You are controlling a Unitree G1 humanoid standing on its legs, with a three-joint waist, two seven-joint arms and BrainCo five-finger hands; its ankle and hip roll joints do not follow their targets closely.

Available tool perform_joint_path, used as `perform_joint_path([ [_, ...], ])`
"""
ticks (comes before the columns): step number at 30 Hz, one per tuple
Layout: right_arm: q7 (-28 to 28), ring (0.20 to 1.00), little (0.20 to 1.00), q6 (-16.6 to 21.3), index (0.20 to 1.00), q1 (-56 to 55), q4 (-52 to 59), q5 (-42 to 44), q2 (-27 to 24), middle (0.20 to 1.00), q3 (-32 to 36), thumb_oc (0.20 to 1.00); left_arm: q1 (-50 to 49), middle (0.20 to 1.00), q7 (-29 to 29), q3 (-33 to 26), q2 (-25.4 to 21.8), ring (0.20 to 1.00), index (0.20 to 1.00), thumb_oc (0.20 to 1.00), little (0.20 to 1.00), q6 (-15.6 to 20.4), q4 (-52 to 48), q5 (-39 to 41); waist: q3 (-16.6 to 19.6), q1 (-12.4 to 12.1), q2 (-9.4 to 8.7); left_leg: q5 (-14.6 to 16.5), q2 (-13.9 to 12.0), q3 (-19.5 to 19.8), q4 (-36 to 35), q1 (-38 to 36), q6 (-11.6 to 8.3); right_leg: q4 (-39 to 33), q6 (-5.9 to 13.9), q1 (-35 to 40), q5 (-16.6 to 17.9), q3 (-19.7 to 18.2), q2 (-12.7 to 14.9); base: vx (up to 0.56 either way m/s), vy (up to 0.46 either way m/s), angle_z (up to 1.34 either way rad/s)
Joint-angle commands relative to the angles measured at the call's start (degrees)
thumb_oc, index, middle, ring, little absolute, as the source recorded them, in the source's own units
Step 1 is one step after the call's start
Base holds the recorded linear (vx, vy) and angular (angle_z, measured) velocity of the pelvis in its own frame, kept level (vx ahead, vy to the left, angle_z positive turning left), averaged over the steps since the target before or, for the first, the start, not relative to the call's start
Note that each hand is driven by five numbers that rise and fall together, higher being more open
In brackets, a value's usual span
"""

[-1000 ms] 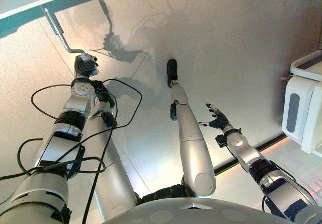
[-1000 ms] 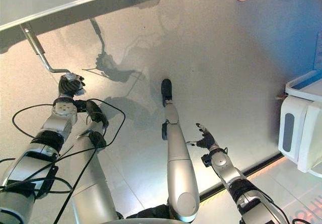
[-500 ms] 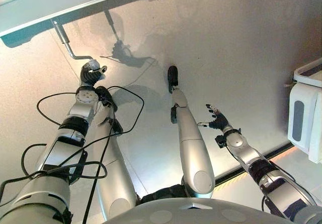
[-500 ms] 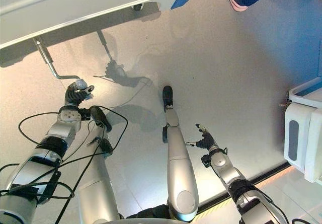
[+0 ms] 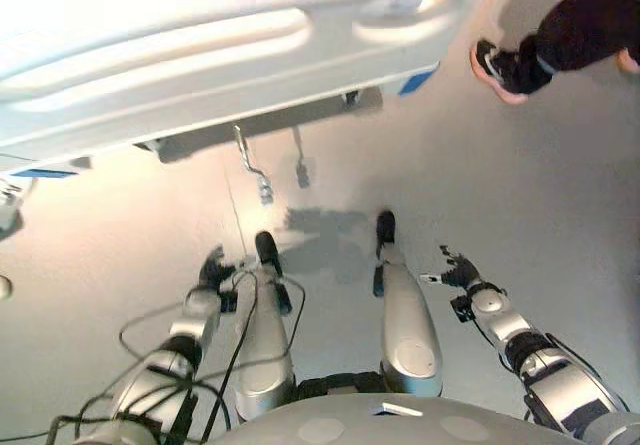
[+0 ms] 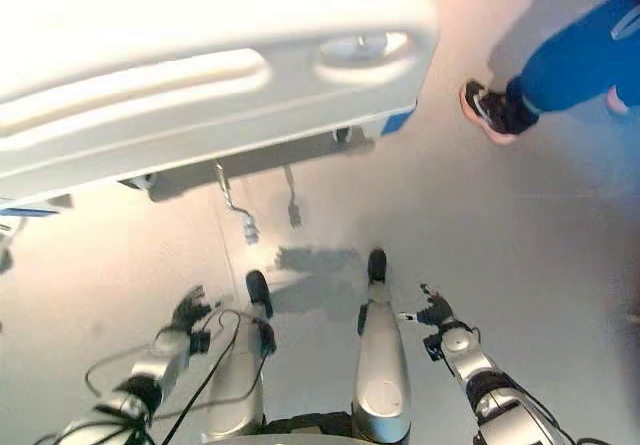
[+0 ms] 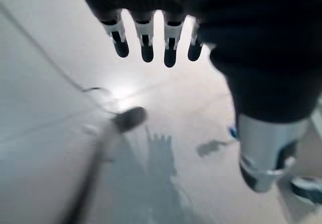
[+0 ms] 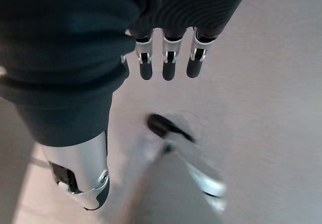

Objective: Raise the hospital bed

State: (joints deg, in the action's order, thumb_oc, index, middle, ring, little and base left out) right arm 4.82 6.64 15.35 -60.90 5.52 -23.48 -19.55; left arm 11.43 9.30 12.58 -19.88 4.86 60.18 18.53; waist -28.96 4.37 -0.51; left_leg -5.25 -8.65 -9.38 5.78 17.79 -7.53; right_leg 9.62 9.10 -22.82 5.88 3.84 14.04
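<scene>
Two hands hanging free over the floor (image 5: 560, 225), left hand (image 5: 212, 266) and right hand (image 5: 459, 268), fingers straight and apart. Crank handle (image 5: 253, 168) under the hospital bed (image 5: 230, 55), beyond left hand.

A person's leg (image 6: 575, 70) and shoe (image 6: 488, 112) stand on the grey floor (image 6: 540, 245).

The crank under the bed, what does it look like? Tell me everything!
The crank is a thin, bent metal rod hanging down from under the white hospital bed. It kinks sideways near the bottom and ends in a small silvery grip just above the floor. The crank's shadow lies on the floor beside it. Nothing touches it; the left robot hand is open, below it.
</scene>
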Motion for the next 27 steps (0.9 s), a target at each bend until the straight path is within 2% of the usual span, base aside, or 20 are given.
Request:
perform_joint_path([
  [1,-0.36,1.000,1.000,-1.20,1.000,-2.39,-1.12,-0.98,-0.76,1.000,2.49,1.000,-0.79,1.000,-1.62,-2.43,0.22,1.000,1.000,1.000,1.000,0.30,3.78,-2.98,0.07,-0.44,-0.45,-1.54,-2.30,1.45,1.61,-4.52,-1.00,3.30,3.89,6.83,-1.33,2.06,0.56,0.10,-0.056,0.13],
  [2,-0.73,1.000,1.000,-1.48,1.000,-3.51,-2.65,-1.36,-0.27,1.000,3.41,1.000,-2.65,1.000,-2.74,-2.69,0.88,1.000,1.000,1.000,1.000,0.01,6.33,-4.90,2.11,-0.88,-0.01,-1.43,-2.81,1.57,0.68,-7.13,-1.14,3.27,3.94,9.35,-2.03,2.82,0.59,0.08,-0.041,0.13],
  [3,-0.73,1.000,1.000,-1.48,1.000,-3.53,-2.65,-1.36,-0.27,1.000,3.41,1.000,-2.66,1.000,-2.74,-2.69,0.89,1.000,1.000,1.000,1.000,0.01,6.33,-4.91,2.04,-0.88,0.00,-1.44,-2.82,1.58,0.64,-7.25,-1.15,3.24,3.94,9.48,-2.03,2.84,0.57,0.09,-0.036,0.19],
  [5,-1.14,1.000,1.000,-1.74,1.000,-4.83,-4.48,-1.14,0.31,1.000,4.71,1.000,-4.48,1.000,-3.17,-2.98,1.45,1.000,1.000,1.000,1.000,0.01,7.74,-6.76,4.20,-1.32,0.49,-1.53,-2.92,1.65,-0.34,-9.42,-1.30,2.84,4.09,11.99,-2.39,3.85,0.45,0.06,-0.033,0.14],
  [6,-1.43,1.000,1.000,-1.96,1.000,-5.94,-6.02,-0.69,1.11,1.000,5.77,1.000,-5.78,1.000,-3.86,-3.09,1.94,1.000,1.000,1.000,1.000,-0.18,9.31,-8.84,6.61,-1.70,0.85,-1.61,-3.03,1.78,-1.16,-11.32,-1.36,2.58,4.18,13.87,-2.63,4.49,0.32,0.06,-0.042,0.08],
  [8,-1.72,1.000,1.000,-2.09,1.000,-6.52,-6.65,-0.72,1.43,1.000,6.11,1.000,-6.14,1.000,-4.27,-2.87,2.16,1.000,1.000,1.000,1.000,-0.41,9.99,-10.27,7.73,-1.85,0.93,-1.69,-3.06,1.79,-1.68,-12.48,-1.36,2.27,4.22,15.11,-2.68,4.86,0.17,0.05,-0.020,0.11],
  [12,-2.70,1.000,1.000,-2.57,1.000,-9.24,-8.52,-0.85,2.76,1.000,7.48,1.000,-7.99,1.000,-5.33,-2.61,2.34,1.000,1.000,1.000,1.000,-0.44,11.33,-13.87,12.42,-2.13,0.98,-1.95,-3.15,1.89,-4.20,-16.06,-1.47,0.85,4.49,18.69,-2.97,5.74,-0.29,0.07,-0.004,0.05],
  [13,-3.06,1.000,1.000,-2.69,1.000,-10.61,-7.94,-0.47,3.43,1.000,8.06,1.000,-9.04,1.000,-6.02,-3.18,2.32,1.000,1.000,1.000,1.000,-0.38,11.22,-13.91,14.55,-2.12,0.94,-2.19,-3.28,1.63,-5.68,-17.50,-1.47,0.04,4.55,20.01,-3.02,6.13,-0.58,0.07,-0.002,0.09],
  [14,-3.05,1.000,1.000,-2.70,1.000,-10.65,-7.91,-0.47,3.43,1.000,8.06,1.000,-9.08,1.000,-6.03,-3.17,2.32,1.000,1.000,1.000,1.000,-0.38,11.20,-13.91,14.55,-2.13,0.94,-2.22,-3.28,1.62,-5.75,-17.57,-1.48,0.00,4.55,20.07,-3.01,6.14,-0.59,0.10,-0.003,0.05],
  [15,-3.52,1.000,1.000,-2.78,1.000,-11.70,-8.39,-0.07,4.05,1.000,8.44,1.000,-9.78,1.000,-5.98,-3.15,2.54,1.000,1.000,1.000,1.000,-0.17,11.19,-14.84,16.78,-2.10,0.89,-2.64,-3.24,1.31,-7.66,-18.90,-1.64,-1.87,4.70,21.58,-2.75,6.56,-0.90,0.06,0.000,-0.01],
  [16,-3.52,1.000,1.000,-2.78,1.000,-11.73,-8.38,-0.07,4.05,1.000,8.44,1.000,-9.81,1.000,-5.98,-3.14,2.54,1.000,1.000,1.000,1.000,-0.17,11.17,-14.84,16.78,-2.09,0.89,-2.67,-3.24,1.31,-7.73,-18.95,-1.64,-1.93,4.70,21.63,-2.73,6.57,-0.91,0.08,0.003,-0.01],
  [20,-3.90,1.000,1.000,-2.87,1.000,-13.44,-10.41,0.44,4.94,1.000,9.48,1.000,-10.53,1.000,-6.10,-1.80,3.63,1.000,1.000,1.000,1.000,0.52,10.28,-16.29,20.69,-1.71,0.96,-3.19,-2.85,1.06,-10.68,-20.95,-1.84,-4.74,5.00,24.41,-1.97,7.94,-0.88,0.08,0.009,0.06],
  [27,-3.87,1.000,1.000,-2.97,1.000,-14.02,-11.50,1.09,5.84,1.000,10.09,1.000,-10.69,1.000,-6.05,-0.88,4.23,1.000,1.000,1.000,1.000,0.99,9.10,-16.09,22.88,-1.33,0.82,-2.59,-2.68,0.85,-10.78,-21.94,-1.72,-5.71,5.05,25.96,-1.70,8.47,-0.83,0.03,0.007,0.02],
])
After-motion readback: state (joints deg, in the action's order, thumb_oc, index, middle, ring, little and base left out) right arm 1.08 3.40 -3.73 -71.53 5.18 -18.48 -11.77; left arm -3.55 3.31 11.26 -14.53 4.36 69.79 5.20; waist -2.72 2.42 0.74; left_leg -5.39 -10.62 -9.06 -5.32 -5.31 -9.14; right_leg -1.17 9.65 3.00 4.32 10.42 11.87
